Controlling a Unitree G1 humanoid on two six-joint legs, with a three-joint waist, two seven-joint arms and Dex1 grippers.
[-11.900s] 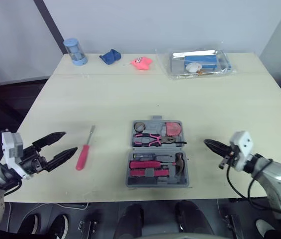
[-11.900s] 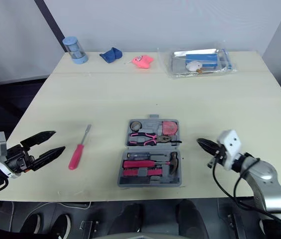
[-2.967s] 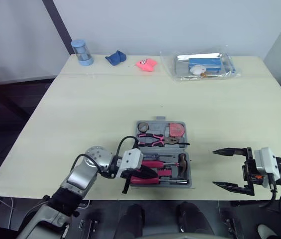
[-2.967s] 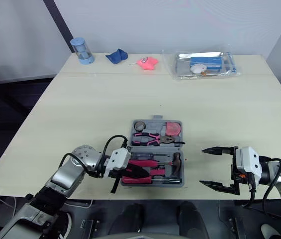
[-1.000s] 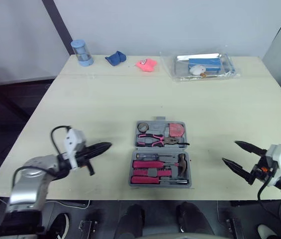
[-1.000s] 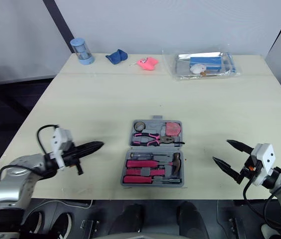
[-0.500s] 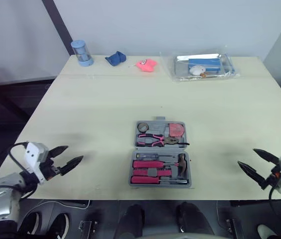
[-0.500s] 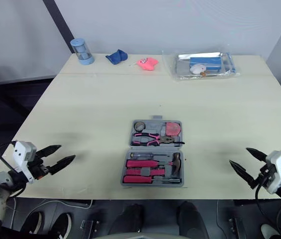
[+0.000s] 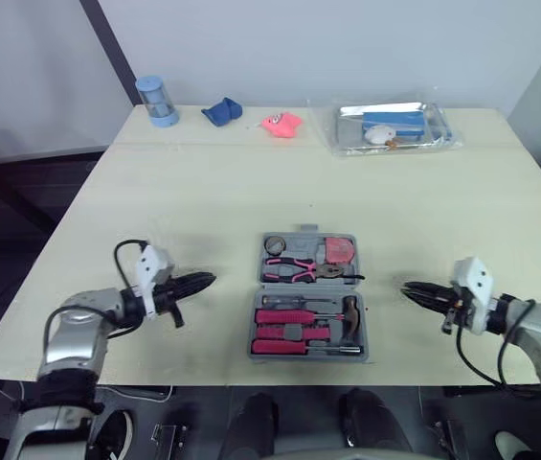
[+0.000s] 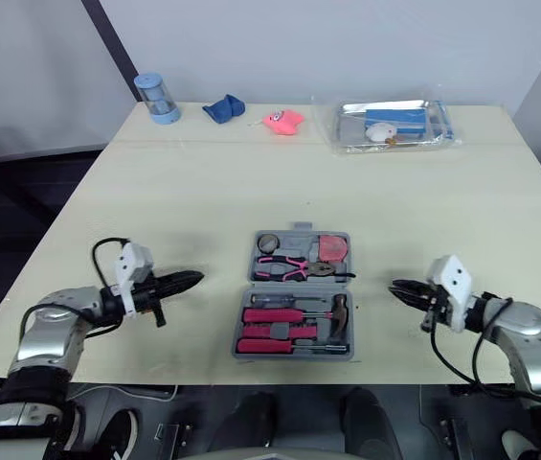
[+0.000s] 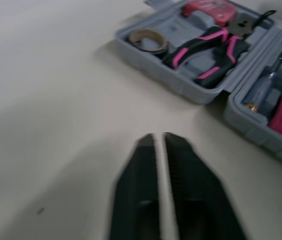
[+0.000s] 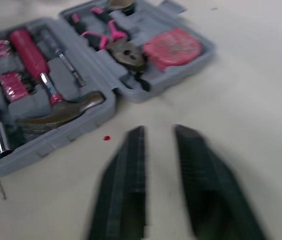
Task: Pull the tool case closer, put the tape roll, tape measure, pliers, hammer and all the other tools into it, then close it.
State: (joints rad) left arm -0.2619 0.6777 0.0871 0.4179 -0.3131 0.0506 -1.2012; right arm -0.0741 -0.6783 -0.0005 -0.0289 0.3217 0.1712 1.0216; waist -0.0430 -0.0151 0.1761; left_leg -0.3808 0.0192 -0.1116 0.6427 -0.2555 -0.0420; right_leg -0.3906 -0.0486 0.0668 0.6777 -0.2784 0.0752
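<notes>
1. On the tabletop (image 9: 203, 192), as the head cameras are showing it, the tool case (image 9: 299, 288) is lying open near the front edge, between my two arms. Its far half is holding the tape roll (image 9: 273, 245), the pliers (image 9: 299, 267) and the tape measure (image 9: 339, 250). Its near half is holding the hammer (image 9: 349, 311) and the red-handled drivers (image 9: 284, 315). The left tool (image 9: 198, 282) is hovering near the case's left side, and the right tool (image 9: 414, 289) is pointing at its right side. Neither is touching it. I am judging that only the closing is left.
2. Through the left wrist camera I am seeing that tool's fingers (image 11: 141, 170) pressed together with just a slit between them, holding nothing. They are aiming at the case corner with the tape roll.
3. Through the right wrist camera I am seeing the fingers (image 12: 126, 170) slightly parted and empty. They are facing the case's side near the hinge line, with the hammer head on one side and the tape measure on the other.
4. I am expecting trouble with the fold.
   - Tipping the far half over could spill the tape roll or pliers if they are sitting loose.
   - Anything standing proud could block the latch.
   - A push from one side only could slide the light case along the smooth tabletop, perhaps off the front edge.
   - Narrow tips could slip off the thin rim.
</notes>
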